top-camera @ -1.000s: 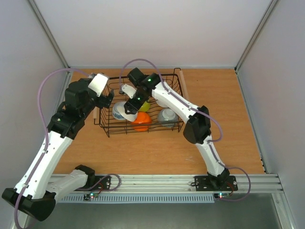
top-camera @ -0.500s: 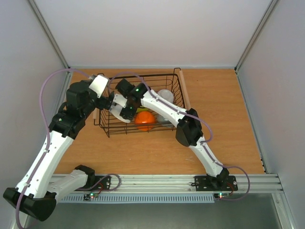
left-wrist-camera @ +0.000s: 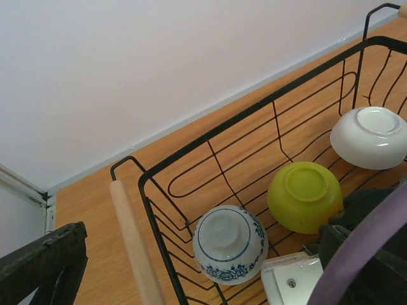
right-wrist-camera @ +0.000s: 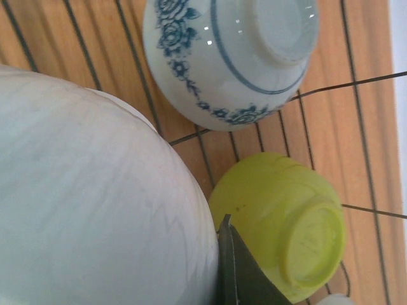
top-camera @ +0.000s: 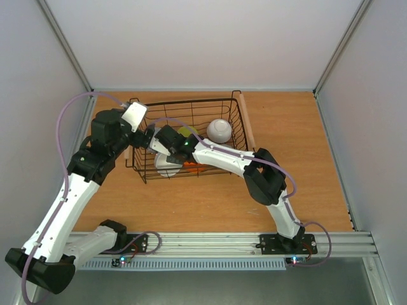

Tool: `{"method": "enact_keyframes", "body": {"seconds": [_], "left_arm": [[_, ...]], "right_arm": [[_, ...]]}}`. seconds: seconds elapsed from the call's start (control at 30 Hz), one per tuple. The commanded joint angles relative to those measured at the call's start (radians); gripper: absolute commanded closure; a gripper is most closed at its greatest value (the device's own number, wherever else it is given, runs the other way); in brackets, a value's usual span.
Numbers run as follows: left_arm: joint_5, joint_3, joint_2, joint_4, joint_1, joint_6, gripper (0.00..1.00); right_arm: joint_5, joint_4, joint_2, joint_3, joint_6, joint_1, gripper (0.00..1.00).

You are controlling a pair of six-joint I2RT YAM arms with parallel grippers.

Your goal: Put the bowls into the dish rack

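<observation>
The dish rack (top-camera: 236, 166) stands mid-table, its black wire rim (left-wrist-camera: 254, 108) filling the left wrist view. Inside lie, all upside down, a blue-patterned bowl (left-wrist-camera: 229, 244) (right-wrist-camera: 232, 54), a yellow-green bowl (left-wrist-camera: 305, 196) (right-wrist-camera: 286, 229) (top-camera: 186, 131) and a white bowl (left-wrist-camera: 370, 136) (top-camera: 219, 129). An orange bowl (top-camera: 196, 168) peeks from under the right arm. My right gripper (top-camera: 163, 152) is low in the rack's near-left part, shut on another white bowl (right-wrist-camera: 89, 203) (top-camera: 166, 168); one finger (right-wrist-camera: 240, 273) presses its outer wall, the other is hidden. My left gripper (top-camera: 145, 135) hovers open at the rack's left end, holding nothing.
Wooden bar handles run along the rack's left (left-wrist-camera: 133, 241) and right (top-camera: 245, 124) ends. The two arms crowd each other over the left end of the rack. Grey walls (top-camera: 191, 38) enclose the table on three sides.
My right arm has swung left and down into the rack's near-left part and carried along the white bowl it holds. The white bowl at the far right of the rack is now uncovered. The left arm barely moved.
</observation>
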Motion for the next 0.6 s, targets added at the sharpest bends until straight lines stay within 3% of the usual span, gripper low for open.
{"method": "enact_keyframes", "body": {"seconds": [0.0, 0.27, 0.57], "left_arm": [[-0.003, -0.005, 0.009, 0.045, 0.009, -0.012, 0.01], [0.005, -0.003, 0.003, 0.036, 0.01, -0.015, 0.01], [-0.024, 0.016, -0.023, 0.031, 0.011, -0.025, 0.01]], "right_arm": [[0.085, 0.151, -0.044, -0.035, -0.075, 0.009, 0.99], [0.11, 0.142, -0.005, 0.035, 0.013, 0.005, 0.99], [-0.029, 0.033, -0.074, 0.101, 0.256, -0.043, 0.99]]}}
